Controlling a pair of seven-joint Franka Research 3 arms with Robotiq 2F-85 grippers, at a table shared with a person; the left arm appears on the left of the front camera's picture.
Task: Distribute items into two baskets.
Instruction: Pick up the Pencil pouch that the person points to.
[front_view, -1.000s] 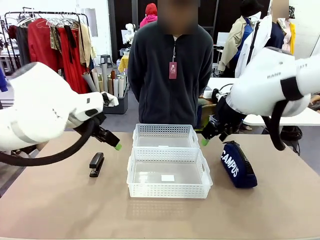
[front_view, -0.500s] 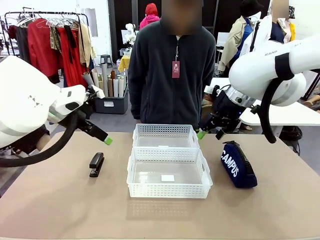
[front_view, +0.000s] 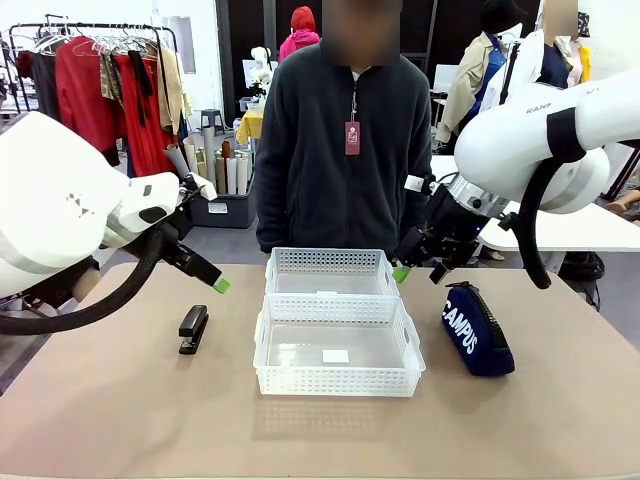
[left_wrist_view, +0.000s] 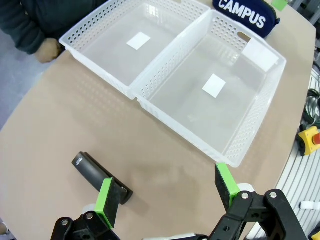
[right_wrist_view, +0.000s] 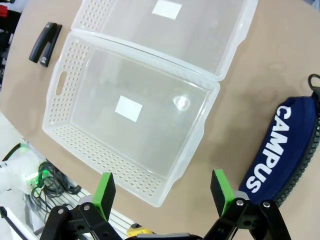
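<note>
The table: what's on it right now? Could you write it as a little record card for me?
Near basket: empty
Far basket: empty, directly behind the near one
Stapler: black, lying on the table, left of the baskets
Pouch: navy, printed CAMPUS, lying on the table right of the baskets
Left gripper: open, empty, in the air over the stapler
Right gripper: open, empty, in the air near the pouch
Person: standing at the far side
</note>
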